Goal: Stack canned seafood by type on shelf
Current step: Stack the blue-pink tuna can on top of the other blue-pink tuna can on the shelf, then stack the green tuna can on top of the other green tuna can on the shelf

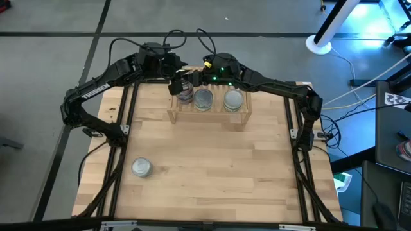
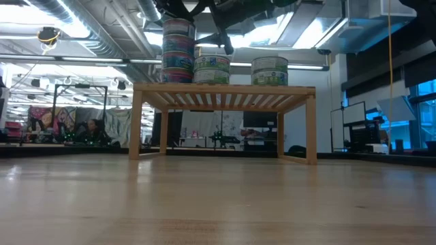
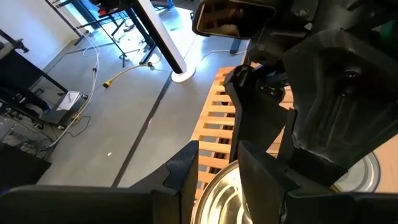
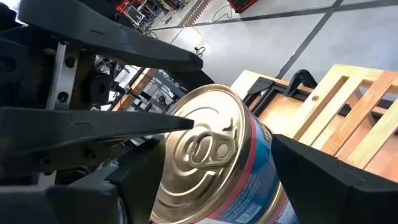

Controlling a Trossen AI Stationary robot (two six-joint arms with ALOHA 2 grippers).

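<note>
Clearly your right gripper pinches the top blue-and-red labelled round tin at the light-wood slatted shelf's left end, matching types, while your left gripper stands partly open beside it.

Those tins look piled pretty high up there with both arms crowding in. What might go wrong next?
The tall stack of tins at the shelf's end could topple if nudged. Both the left gripper and right gripper crowd that stack, so they might bump each other. One tin sits far off on the table, unstacked.
</note>
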